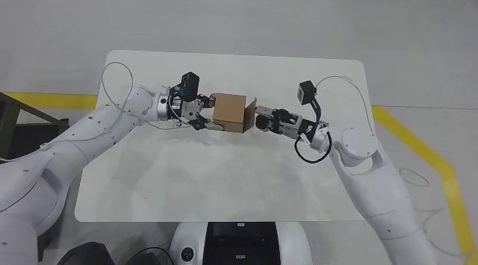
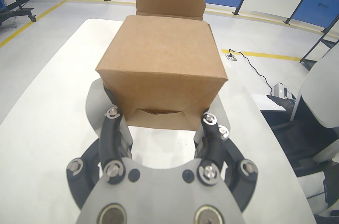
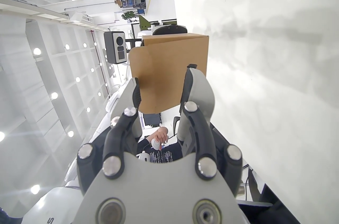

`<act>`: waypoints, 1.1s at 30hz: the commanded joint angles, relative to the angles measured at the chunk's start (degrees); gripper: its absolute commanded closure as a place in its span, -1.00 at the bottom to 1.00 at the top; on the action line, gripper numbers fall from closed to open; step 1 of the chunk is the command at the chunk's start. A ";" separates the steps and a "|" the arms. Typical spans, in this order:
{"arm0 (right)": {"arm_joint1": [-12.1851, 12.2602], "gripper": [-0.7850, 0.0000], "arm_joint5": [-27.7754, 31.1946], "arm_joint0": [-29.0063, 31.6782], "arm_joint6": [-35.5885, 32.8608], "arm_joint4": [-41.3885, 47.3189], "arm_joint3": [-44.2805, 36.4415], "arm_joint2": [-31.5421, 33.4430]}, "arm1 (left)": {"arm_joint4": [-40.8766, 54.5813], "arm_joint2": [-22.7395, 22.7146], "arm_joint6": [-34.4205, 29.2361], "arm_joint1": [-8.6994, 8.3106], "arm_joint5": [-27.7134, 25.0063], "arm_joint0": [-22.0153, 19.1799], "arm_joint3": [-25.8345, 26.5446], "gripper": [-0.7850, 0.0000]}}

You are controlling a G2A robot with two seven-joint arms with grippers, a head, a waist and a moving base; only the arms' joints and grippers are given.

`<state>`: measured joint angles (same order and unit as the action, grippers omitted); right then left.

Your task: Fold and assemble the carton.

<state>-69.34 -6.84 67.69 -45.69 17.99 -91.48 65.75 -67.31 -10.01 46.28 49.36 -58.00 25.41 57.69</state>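
Your left gripper [image 2: 161, 113] clamps the carton [image 1: 229, 110], nearer the desk's [image 1: 224, 183] far edge. Your right gripper [image 3: 164, 78] sits at its flap [image 2: 169, 3], fingers [image 3: 197, 87] spread.

- The carton [image 2: 161, 50] covers the tips of the left gripper [image 2: 159, 116] — where they meet the cardboard is out of sight.
- The raised flap [image 3: 159, 76] screens the carton's open end; the inside cannot be seen.
- Whether the right gripper [image 3: 163, 84] touches that flap — I cannot tell.
- From above, the table [image 1: 224, 183] beneath the carton is hidden.
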 commanded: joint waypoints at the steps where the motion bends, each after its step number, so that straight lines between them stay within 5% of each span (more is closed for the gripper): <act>1: 0.00 0.21 -0.16 -0.19 -0.14 -0.42 -0.03 -0.35 | -0.09 -0.05 0.00 0.06 0.00 0.03 -0.10 0.76; 33: -0.44 0.33 -0.41 -2.83 2.00 -4.00 -0.52 -4.89 | -2.09 -2.87 0.00 -0.43 0.00 1.39 0.74 0.76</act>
<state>-69.76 -7.27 64.93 -43.79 14.02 -91.98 60.93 -69.40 -12.79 46.28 48.91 -58.00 26.74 58.39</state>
